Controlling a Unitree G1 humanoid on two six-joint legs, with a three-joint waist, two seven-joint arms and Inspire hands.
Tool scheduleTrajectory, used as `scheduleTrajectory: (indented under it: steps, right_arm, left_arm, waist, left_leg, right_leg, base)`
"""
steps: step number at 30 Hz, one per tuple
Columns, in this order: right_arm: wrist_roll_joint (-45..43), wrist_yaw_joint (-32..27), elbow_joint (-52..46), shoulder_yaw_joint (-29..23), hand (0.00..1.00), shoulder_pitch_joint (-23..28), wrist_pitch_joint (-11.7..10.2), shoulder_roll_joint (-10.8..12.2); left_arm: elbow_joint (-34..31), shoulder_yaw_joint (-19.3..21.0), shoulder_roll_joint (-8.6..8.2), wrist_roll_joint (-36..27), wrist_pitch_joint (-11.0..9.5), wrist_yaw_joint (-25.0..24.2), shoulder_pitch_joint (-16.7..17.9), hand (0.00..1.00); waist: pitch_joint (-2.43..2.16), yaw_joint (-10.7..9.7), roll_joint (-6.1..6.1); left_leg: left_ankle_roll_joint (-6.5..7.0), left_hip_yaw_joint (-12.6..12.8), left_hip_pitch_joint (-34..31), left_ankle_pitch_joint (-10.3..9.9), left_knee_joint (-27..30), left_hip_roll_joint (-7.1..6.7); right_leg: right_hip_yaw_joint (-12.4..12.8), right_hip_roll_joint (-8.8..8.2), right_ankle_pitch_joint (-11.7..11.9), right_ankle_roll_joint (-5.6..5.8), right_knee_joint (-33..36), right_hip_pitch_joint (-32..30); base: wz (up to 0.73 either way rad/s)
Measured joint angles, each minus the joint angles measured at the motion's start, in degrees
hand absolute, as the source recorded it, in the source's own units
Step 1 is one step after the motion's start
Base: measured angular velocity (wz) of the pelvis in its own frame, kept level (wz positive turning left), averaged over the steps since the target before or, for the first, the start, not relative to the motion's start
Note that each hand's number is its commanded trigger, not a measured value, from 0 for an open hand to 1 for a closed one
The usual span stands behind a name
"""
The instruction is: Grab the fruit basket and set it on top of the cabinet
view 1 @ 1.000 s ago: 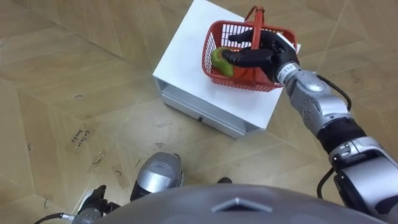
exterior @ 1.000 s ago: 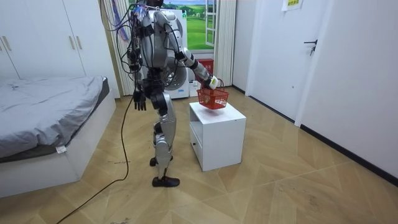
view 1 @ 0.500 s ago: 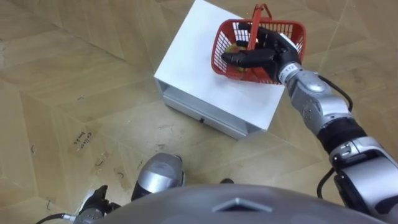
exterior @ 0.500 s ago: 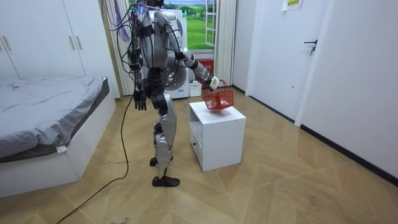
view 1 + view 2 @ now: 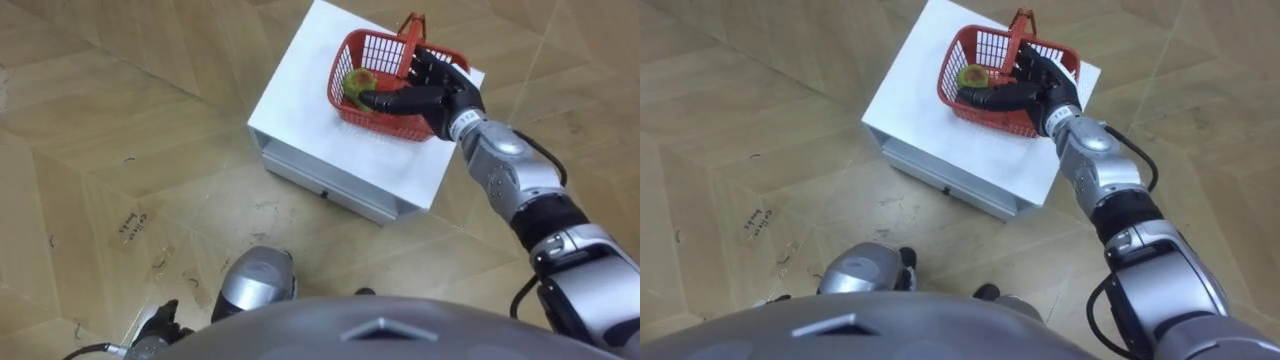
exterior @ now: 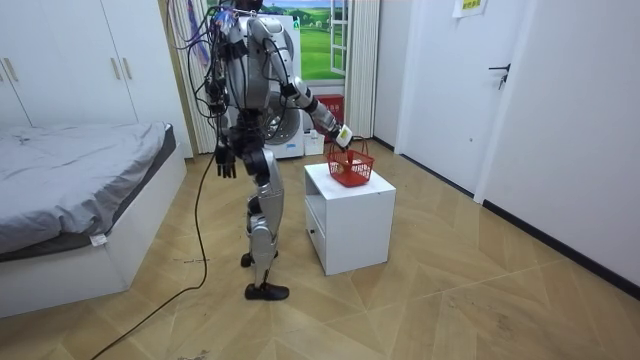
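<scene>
The red mesh fruit basket (image 5: 372, 47) stands on the white cabinet (image 5: 310, 110), toward its far right corner, with its handle (image 5: 411, 30) upright. A green fruit (image 5: 355, 82) lies inside at the left. My right hand (image 5: 440, 90) is over the basket's right half, just beside the handle; its fingers are straight and spread, the thumb pointing left across the inside, and it grips nothing. In the room view I stand upright beside the cabinet (image 6: 350, 215), right arm reaching out to the basket (image 6: 350, 170). My left hand (image 6: 225, 158) hangs relaxed at my side.
The cabinet has a drawer front (image 5: 330, 185) facing me. Wooden floor lies all around it. A bed (image 6: 80, 170) is on the room view's left, a door (image 6: 505, 90) and white wall on its right.
The basket hung tilted from my right hand above the cabinet; it has come down onto the cabinet top. The hand's curled fingers have straightened and left the handle.
</scene>
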Motion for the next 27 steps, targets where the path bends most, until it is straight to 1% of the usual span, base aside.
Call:
scheduleTrajectory:
  steps: [4,10,13,18,21,25,27]
  right_arm:
    - [0.0,0.6,1.1,0.1,0.00,0.0,0.0,0.0]
    - [0.0,2.0,3.1,0.4,0.00,0.0,-0.1,0.0]
    - [-0.1,2.5,3.2,0.4,0.00,0.0,-0.1,0.0]
    - [-0.6,2.9,5.5,0.4,0.00,0.4,-0.2,0.0]
    - [-0.6,3.0,6.7,0.3,0.00,1.9,-0.2,0.0]
    - [-0.6,2.9,6.7,-0.5,0.00,3.5,-0.2,0.0]
    - [-0.8,2.8,6.7,-1.3,0.00,3.5,-0.2,0.0]
  left_arm:
    - [0.0,0.0,-0.15,-0.1,-0.1,0.0,0.0,0.00]
    - [1.9,-0.6,-0.14,-1.2,-0.3,-0.1,-1.4,0.00]
    - [2.1,-0.6,-0.09,-1.2,-0.3,-0.3,-2.0,0.00]
    - [2.1,-0.6,-0.07,-1.2,-0.9,-0.4,-2.0,0.00]
    - [2.1,-0.6,-0.07,-1.2,-0.8,-0.4,-1.9,0.00]
    - [2.1,-0.6,-0.20,-1.2,-0.9,-0.6,-2.0,0.00]
    - [2.1,-0.6,-0.24,-1.2,-0.8,-0.7,-2.0,0.00]
  waist:
    - [-0.04,-0.1,-0.24]
    - [0.42,-0.4,-1.22]
    - [0.41,-1.1,-1.51]
    - [0.37,-1.5,-1.53]
    - [0.32,-1.5,-1.40]
    - [0.27,-1.5,-0.95]
    - [0.10,-1.8,-0.63]
  left_leg:
    - [-0.01,0.0,0.0,0.0,-0.1,-0.12]
    - [-0.01,0.2,-0.2,0.0,-0.2,0.05]
    - [-0.01,0.2,-0.3,0.0,-0.1,0.05]
    - [-0.01,0.3,-0.8,0.0,0.0,0.02]
    - [-0.01,0.4,-1.0,0.0,0.0,0.01]
    - [-0.01,0.4,-1.1,0.0,0.2,0.08]
    - [-0.01,0.3,-1.2,0.0,0.2,0.08]
  right_leg:
    - [-0.1,0.10,0.0,0.00,0.0,0.0]
    - [-0.1,0.05,0.0,-0.01,0.0,-0.3]
    - [-0.1,0.05,0.0,-0.01,0.0,-0.4]
    - [-0.1,0.09,0.0,-0.05,0.0,-1.0]
    - [-0.1,0.09,0.1,-0.11,0.0,-1.1]
    - [-0.1,0.08,0.1,-0.11,0.0,-1.2]
    - [-0.2,0.08,0.1,-0.11,0.0,-1.2]
  base:
    - [0.00]
    - [0.00]
    - [0.00]
    - [0.00]
    - [0.00]
    - [0.00]
    - [0.00]
